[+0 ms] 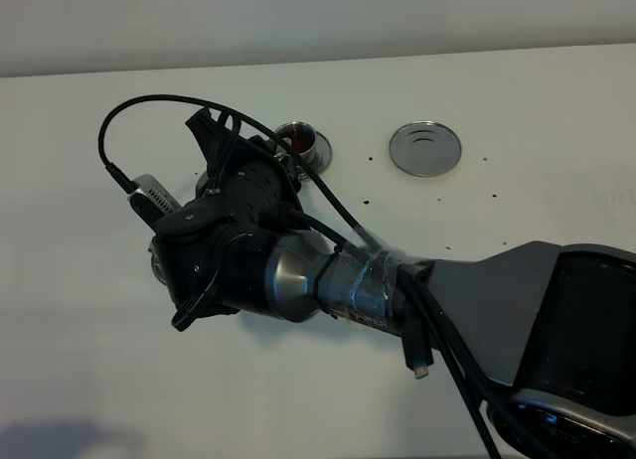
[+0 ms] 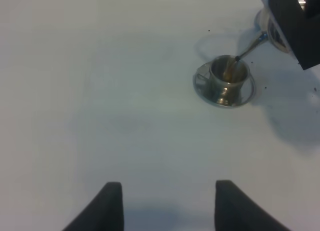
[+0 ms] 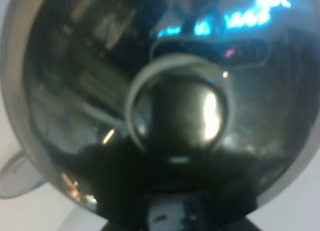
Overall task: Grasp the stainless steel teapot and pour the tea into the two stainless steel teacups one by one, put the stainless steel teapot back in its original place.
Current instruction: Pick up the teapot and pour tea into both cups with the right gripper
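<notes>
My right gripper [image 1: 243, 166] reaches across to the left and is shut on the stainless steel teapot, which the arm mostly hides in the high view. The right wrist view is filled by the teapot's domed lid and knob [image 3: 186, 111]. In the left wrist view the tilted teapot [image 2: 278, 33] has its thin spout [image 2: 251, 45] over a teacup [image 2: 228, 75] on its saucer [image 2: 202, 86], and brown tea runs into it. A teacup [image 1: 303, 141] holding reddish tea shows in the high view. The round steel disc [image 1: 425, 147] stands bare at the back right. My left gripper [image 2: 167, 206] is open and empty.
The white table [image 1: 517, 211] carries a few dark specks near the disc. My right arm's forearm and cables [image 1: 378, 280] span the middle of the high view. A bit of shiny steel [image 1: 157, 265] shows under the wrist; I cannot tell what it is.
</notes>
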